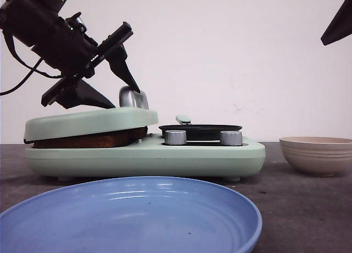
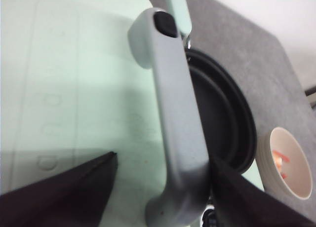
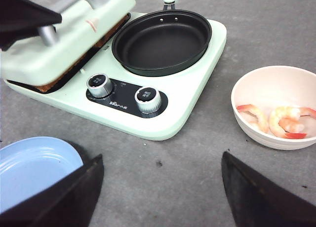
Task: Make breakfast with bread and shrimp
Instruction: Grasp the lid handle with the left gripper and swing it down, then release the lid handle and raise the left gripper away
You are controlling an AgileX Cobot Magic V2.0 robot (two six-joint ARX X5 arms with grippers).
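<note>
Bread [image 1: 91, 139]: only a brown edge showed under the near-closed lid [image 1: 88, 124]; slice count indeterminable
Left gripper [image 2: 160, 185]: fingers spread, straddling the lid's grey handle [image 2: 173, 123]; contact unclear
Right gripper [image 3: 160, 187]: spread wide, empty, above the table [image 3: 276, 34]
Shrimp [image 3: 276, 121]: about three, in the beige bowl [image 3: 256, 89]
Dials [image 3: 123, 91]: two

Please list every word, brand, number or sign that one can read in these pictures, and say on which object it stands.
No text can be read with certainty.
Small white print under the two knobs on the dark control panel of the green cooker: too small and blurred to read.
Marks on the knob tops: too small to read.
</note>
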